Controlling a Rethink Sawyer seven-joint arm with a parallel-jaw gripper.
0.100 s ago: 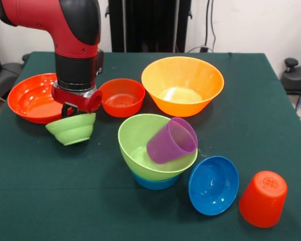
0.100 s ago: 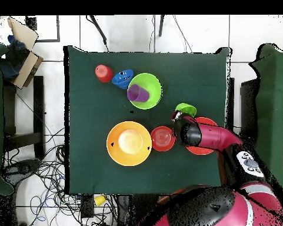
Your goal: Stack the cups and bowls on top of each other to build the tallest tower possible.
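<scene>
My gripper (image 1: 70, 113) hangs at the left of the table, shut on the rim of a small light green bowl (image 1: 71, 129), which tilts just under it; the same bowl (image 2: 186, 109) shows in the overhead view. The tower stands at mid table: a larger light green bowl (image 1: 140, 145) nested on a light blue bowl (image 1: 155, 183). A purple cup (image 1: 170, 141) lies on its side inside that green bowl. A dark blue bowl (image 1: 213, 185) leans tilted to the right of the tower. An orange-red cup (image 1: 263, 199) stands upside down at the near right.
Behind the tower stand a large yellow-orange bowl (image 1: 182, 85) and a medium red-orange bowl (image 1: 122, 97). A large red-orange bowl (image 1: 32, 98) sits at the far left, partly behind my arm. The green table's edge (image 1: 286, 100) runs along the right.
</scene>
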